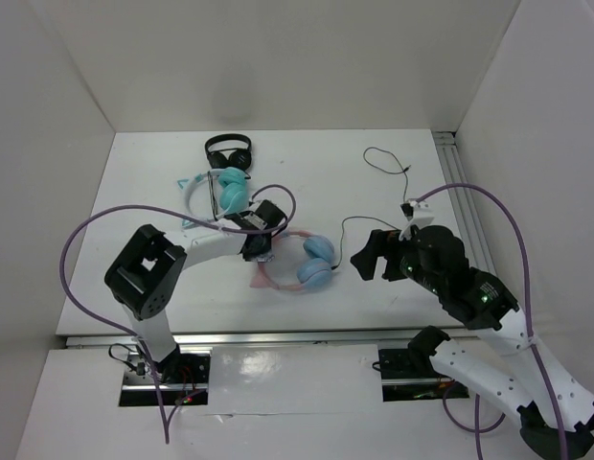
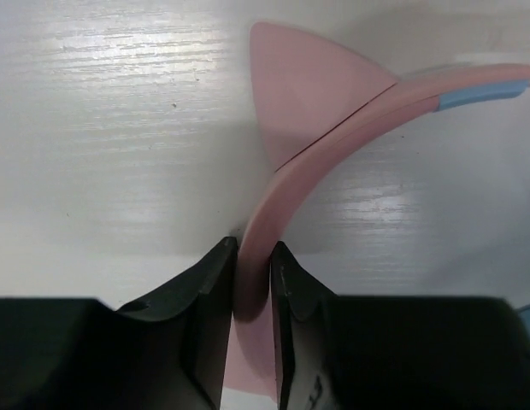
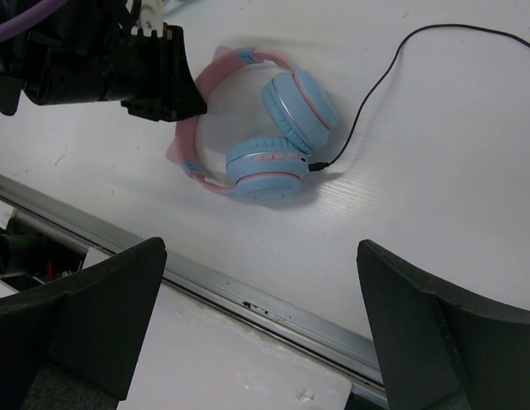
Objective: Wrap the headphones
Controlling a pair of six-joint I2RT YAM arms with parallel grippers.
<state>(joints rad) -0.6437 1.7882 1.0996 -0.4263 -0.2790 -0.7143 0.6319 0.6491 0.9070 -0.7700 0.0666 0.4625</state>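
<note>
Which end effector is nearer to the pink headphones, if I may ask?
Left: the left end effector clamps the headphones; the right end effector is open, apart from them.

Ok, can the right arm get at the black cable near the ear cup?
Probably yes: the right gripper hangs open beside the cable, nothing between them; the left gripper clamps the pink headband on the opposite side.

The left end effector (image 1: 262,255) hides part of the headphones' (image 1: 314,273) pink headband from above.
</note>
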